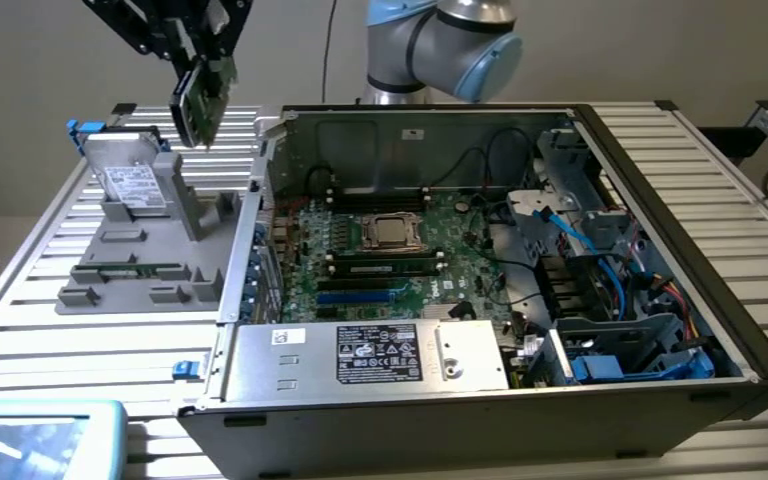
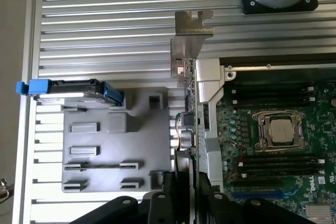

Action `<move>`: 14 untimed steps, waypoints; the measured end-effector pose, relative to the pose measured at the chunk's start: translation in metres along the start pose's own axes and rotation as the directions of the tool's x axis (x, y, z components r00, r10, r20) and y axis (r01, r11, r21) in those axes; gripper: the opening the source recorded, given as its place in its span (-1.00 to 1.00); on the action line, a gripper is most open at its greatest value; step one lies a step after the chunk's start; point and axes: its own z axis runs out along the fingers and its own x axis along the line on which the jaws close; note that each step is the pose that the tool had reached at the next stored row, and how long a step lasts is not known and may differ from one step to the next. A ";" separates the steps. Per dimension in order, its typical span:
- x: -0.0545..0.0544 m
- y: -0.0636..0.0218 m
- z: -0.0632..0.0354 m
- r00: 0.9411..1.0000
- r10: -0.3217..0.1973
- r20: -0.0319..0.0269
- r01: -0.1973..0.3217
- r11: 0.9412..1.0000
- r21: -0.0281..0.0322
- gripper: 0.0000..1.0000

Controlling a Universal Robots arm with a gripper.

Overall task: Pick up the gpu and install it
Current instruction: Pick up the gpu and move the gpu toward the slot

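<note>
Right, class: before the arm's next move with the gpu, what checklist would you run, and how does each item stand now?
1. gpu gripped by the end effector: ok, clamped between its fingers.
2. gpu clear of the grey holder tray: ok, it hangs above it.
3. gpu clear of the upright hard drive: ok, apart.
4. Computer case open, motherboard exposed: ok.
5. Blue expansion slot free of cards: ok.
6. gpu lined up over that slot: not ok, it hangs outside the case.
</note>
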 end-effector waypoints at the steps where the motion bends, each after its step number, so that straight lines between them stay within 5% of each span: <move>1: -0.005 -0.0003 -0.0002 1.000 0.000 -0.001 0.000 1.000 0.000 -0.44; 14: -0.064 -0.0041 -0.0027 1.000 0.000 -0.003 0.000 1.000 0.000 -0.44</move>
